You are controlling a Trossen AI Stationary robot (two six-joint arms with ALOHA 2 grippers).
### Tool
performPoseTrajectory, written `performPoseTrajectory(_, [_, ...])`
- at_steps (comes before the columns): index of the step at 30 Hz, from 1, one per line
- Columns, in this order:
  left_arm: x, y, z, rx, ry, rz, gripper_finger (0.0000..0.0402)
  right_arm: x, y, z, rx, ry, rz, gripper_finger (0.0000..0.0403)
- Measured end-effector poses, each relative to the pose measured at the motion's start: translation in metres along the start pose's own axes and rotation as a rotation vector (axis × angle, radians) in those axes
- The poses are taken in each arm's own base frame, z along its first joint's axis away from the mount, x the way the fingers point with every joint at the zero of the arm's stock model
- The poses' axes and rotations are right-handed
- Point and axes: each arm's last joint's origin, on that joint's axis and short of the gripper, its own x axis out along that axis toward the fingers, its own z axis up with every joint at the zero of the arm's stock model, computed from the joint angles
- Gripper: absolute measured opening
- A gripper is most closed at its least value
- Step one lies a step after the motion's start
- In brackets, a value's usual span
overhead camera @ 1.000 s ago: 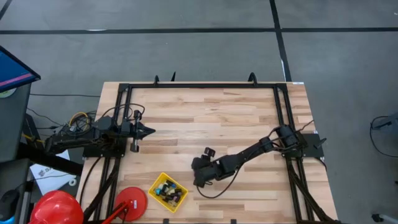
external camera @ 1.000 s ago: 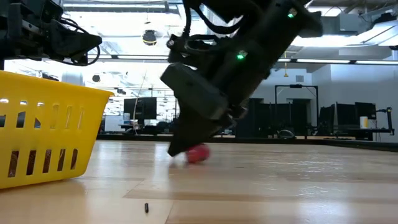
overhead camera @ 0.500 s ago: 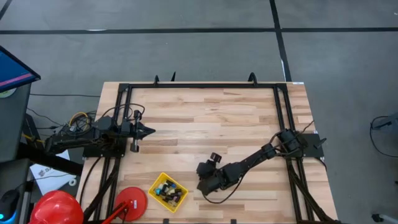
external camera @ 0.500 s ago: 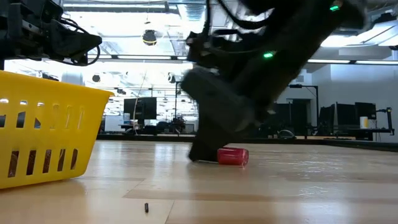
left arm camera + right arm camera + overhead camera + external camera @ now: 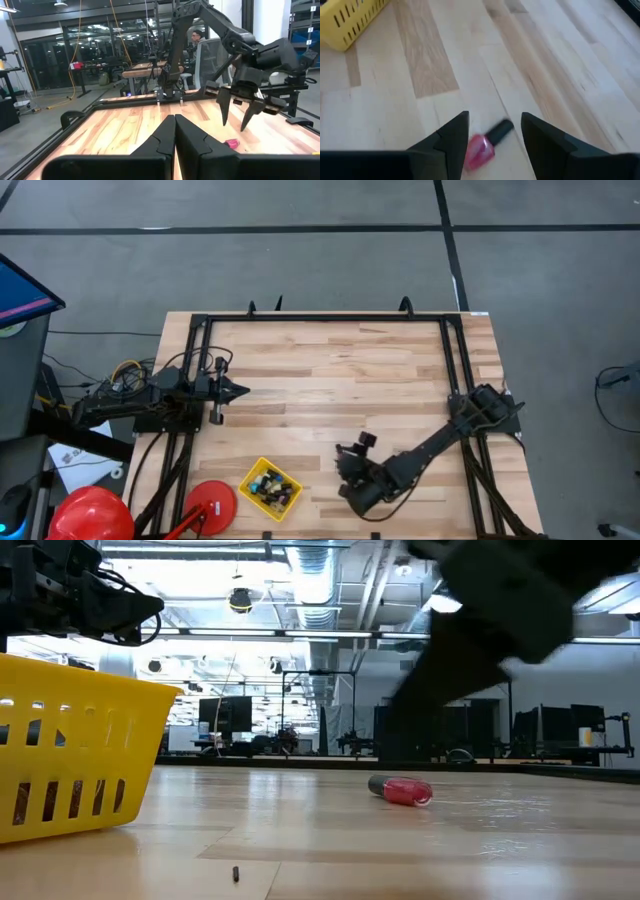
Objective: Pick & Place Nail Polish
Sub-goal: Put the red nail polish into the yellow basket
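Note:
A pink-red nail polish bottle (image 5: 479, 148) with a dark cap (image 5: 499, 131) lies on its side on the wood table; it also shows in the low view (image 5: 402, 790) and the left wrist view (image 5: 231, 143). My right gripper (image 5: 495, 117) hangs open above it, one finger on either side, clear of it; it also shows in the high view (image 5: 350, 480) and the left wrist view (image 5: 234, 122). A yellow basket (image 5: 270, 487) at the near left holds several small bottles. My left gripper (image 5: 175, 120) is shut and empty, at the table's left edge (image 5: 243, 391).
The yellow basket stands left of the bottle in the low view (image 5: 70, 755) and the right wrist view (image 5: 350, 20). A tiny dark bit (image 5: 235, 872) lies on the table near the front. A red disc (image 5: 210, 502) and a red helmet (image 5: 90, 515) sit at the near left corner.
My right gripper has gone toward the table's near edge and right, and has risen off the table. The pink-red bottle, which was under its fingers, has shifted toward the right and now lies on its side, free of the gripper.

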Motion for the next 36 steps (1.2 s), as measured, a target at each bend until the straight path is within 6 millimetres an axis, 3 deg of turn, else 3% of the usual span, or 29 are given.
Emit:
performPoseTrajectory(6, [0.000,0.000,0.000,0.000,-0.001,0.000,0.0001,-0.013,-0.011,-0.033,0.229,-0.051,-0.032,0.0171])
performPoseTrajectory(11, [0.000,0.000,0.000,0.000,-0.001,0.000,0.0001,-0.008,-0.004,-0.032,0.342,-0.101,0.023,0.0179])
performPoseTrajectory(22, [0.000,0.000,0.000,0.000,-0.001,0.000,0.0001,0.012,-0.009,-0.026,0.396,-0.100,0.005,0.0247])
performPoseTrajectory(30, [0.000,0.000,0.000,0.000,0.000,0.000,0.0001,0.040,0.009,-0.046,0.423,-0.060,-0.007,0.0255])
performPoseTrajectory(36, [0.000,0.000,0.000,0.000,-0.001,0.000,0.0001,0.046,0.015,-0.063,0.453,-0.078,-0.049,0.0254])
